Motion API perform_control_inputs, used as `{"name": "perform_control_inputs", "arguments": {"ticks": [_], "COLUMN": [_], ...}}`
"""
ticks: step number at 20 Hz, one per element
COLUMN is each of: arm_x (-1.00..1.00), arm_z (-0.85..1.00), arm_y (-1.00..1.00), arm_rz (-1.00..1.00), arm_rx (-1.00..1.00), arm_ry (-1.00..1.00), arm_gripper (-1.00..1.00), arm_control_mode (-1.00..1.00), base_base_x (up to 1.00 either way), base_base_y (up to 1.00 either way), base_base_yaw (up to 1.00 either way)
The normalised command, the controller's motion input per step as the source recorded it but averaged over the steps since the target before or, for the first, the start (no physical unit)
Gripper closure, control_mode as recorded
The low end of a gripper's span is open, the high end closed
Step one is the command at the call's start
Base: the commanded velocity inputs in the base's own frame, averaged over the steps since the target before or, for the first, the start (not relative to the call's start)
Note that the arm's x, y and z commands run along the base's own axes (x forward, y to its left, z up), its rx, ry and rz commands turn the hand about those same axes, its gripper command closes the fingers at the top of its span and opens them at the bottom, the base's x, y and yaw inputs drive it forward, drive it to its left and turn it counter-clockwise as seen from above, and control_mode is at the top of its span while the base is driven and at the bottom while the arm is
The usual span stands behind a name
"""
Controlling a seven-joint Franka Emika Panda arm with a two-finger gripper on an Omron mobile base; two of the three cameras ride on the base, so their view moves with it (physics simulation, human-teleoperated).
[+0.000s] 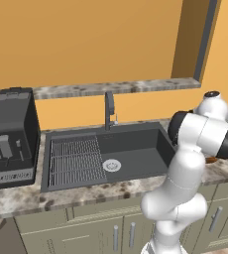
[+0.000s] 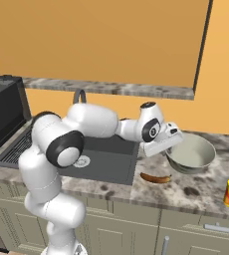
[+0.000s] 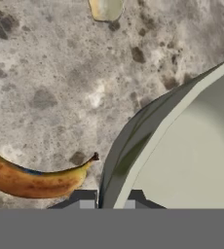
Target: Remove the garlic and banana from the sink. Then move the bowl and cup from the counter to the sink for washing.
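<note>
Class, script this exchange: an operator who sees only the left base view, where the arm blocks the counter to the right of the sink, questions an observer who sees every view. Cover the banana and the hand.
Operator: The arm blocks my view of the counter. Where is the banana?
Observer: The banana lies on the counter just right of the sink, in front of the bowl.
Operator: And what is the hand doing?
Observer: The hand sits astride the bowl's left rim, closed on it, one tip inside and one outside.
</note>
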Motion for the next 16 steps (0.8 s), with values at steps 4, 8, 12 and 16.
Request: {"name": "perform_control_inputs", "arguments": {"ticks": [4,8,12,16], "arm_x": [-0.16,-0.16,-0.19,-0.19], "arm_z": [0.35,0.33,0.3,0.31], "arm_y": [0.14,0.15,0.15,0.18], "arm_rz": [0.06,0.12,0.14,0.16], "arm_rx": [0.0,0.0,0.0,0.0], "arm_ry": [0.0,0.0,0.0,0.0], "arm_gripper": [1.0,1.0,1.0,1.0], "arm_control_mode": [-1.0,-1.0,-1.0,-1.0], "base_base_x": [0.0,0.0,0.0,0.0], "base_base_y": [0.0,0.0,0.0,0.0], "base_base_yaw": [0.0,0.0,0.0,0.0]}}
